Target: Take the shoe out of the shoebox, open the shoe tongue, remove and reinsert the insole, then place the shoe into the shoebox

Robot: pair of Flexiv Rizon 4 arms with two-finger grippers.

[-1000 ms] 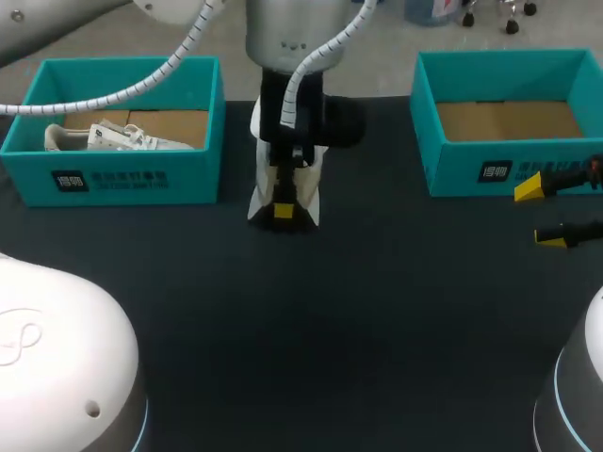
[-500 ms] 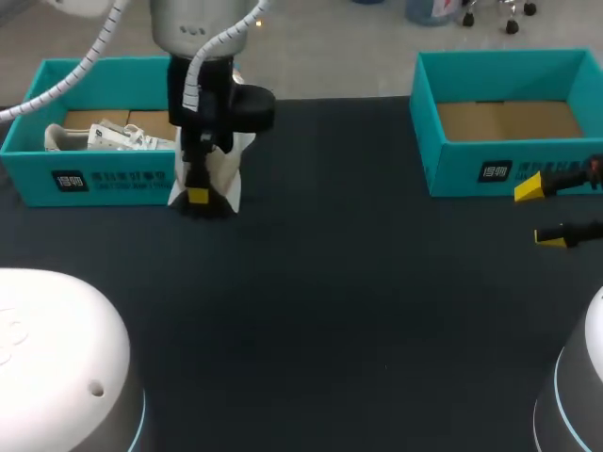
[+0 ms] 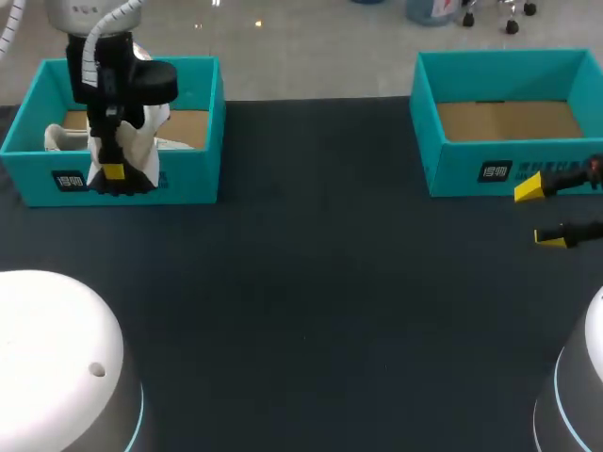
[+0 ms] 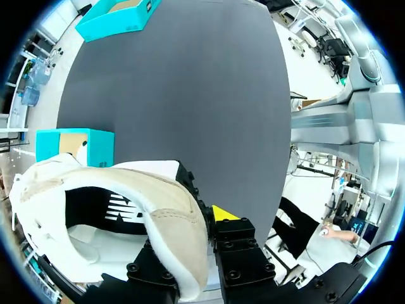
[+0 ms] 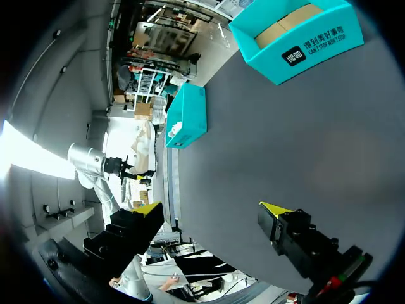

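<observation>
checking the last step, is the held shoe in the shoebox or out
Out: the shoe hangs in the left claw, covering part of the shoebox front wall rather than lying inside.

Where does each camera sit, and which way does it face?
Head view: above, behind, facing down on the table; shows left gripper holding the shoe, right gripper.
Left wrist view: along its gripper, past the shoe, toward the right shoebox.
Right wrist view: along its open gripper, toward the left shoebox.
All share the right shoebox.

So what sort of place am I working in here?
Probably a robot test bench for shoe packing: a black-topped table, two open teal cardboard shoeboxes, and the left gripper shut on a white sneaker at the left box.
</observation>
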